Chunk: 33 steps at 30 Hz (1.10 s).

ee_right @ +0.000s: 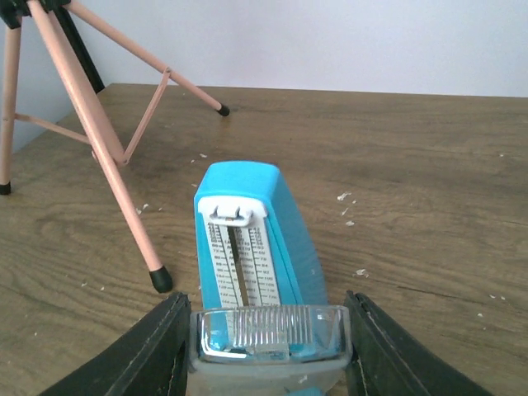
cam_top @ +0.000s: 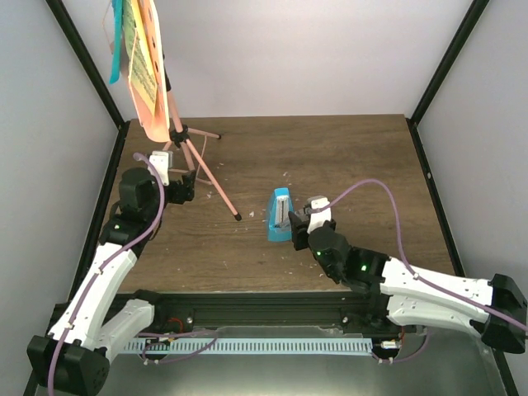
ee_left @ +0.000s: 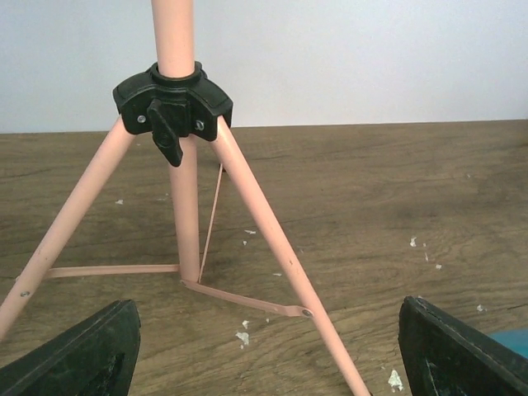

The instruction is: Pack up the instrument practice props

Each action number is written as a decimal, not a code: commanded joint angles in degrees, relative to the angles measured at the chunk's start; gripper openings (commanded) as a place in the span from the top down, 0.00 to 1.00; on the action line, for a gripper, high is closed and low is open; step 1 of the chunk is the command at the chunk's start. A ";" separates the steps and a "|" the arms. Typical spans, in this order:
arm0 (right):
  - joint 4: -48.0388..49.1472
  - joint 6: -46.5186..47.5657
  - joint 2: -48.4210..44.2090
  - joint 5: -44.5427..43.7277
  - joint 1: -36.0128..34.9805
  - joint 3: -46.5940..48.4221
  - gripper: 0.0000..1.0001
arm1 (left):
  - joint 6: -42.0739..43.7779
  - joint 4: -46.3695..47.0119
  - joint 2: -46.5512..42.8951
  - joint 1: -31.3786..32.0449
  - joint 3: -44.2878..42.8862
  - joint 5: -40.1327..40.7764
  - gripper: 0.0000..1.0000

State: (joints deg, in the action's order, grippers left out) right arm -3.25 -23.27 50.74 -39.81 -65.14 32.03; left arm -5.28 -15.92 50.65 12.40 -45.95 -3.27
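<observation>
The salmon-pink music stand (cam_top: 176, 124) stands at the table's far left, with yellow and blue printed sheets (cam_top: 142, 66) on its desk. My left gripper (cam_top: 177, 188) is open, high by the tripod legs; in the left wrist view its gripper (ee_left: 268, 330) is spread wide with the stand's legs (ee_left: 186, 206) just ahead. The blue wedge metronome (cam_top: 280, 214) stands mid-table, scale facing me. My right gripper (cam_top: 301, 223) is shut on its clear cover. In the right wrist view both fingers (ee_right: 165, 346) press the sides of the clear cover, in front of the metronome.
The brown wooden table (cam_top: 346, 165) carries small white crumbs (ee_left: 243, 337). A rubber-tipped stand leg (ee_right: 157, 276) ends just left of the metronome. Black frame posts (cam_top: 437, 66) and pale walls enclose the table. A metal rail (cam_top: 272, 309) runs along the near edge.
</observation>
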 commanded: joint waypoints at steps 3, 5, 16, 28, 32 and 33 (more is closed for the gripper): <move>3.05 0.39 2.90 -5.95 -1.55 3.81 0.60 | 1.22 0.98 -0.82 -0.20 0.66 0.98 0.13; 3.06 0.01 4.26 -7.27 -2.26 4.38 0.60 | 1.33 0.97 -0.98 -0.12 0.80 1.07 0.13; 4.54 -1.10 9.39 -8.76 -3.35 5.87 0.59 | 1.59 0.94 -1.33 -0.12 0.95 1.60 0.13; 2.58 -5.46 12.07 -11.25 -3.56 6.24 0.59 | 1.50 0.89 -1.13 -0.10 0.95 1.51 0.13; 3.85 -5.35 12.06 -12.24 -4.01 5.69 0.59 | 1.48 0.91 -1.09 -0.18 1.01 1.50 0.13; 4.17 -5.30 12.05 -12.42 -4.08 5.65 0.59 | 1.42 0.90 -1.08 -0.12 1.00 1.51 0.13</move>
State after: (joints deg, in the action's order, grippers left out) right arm -0.80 -26.94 62.83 -48.47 -68.25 35.22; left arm -4.25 -15.94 50.00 12.40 -45.56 -2.13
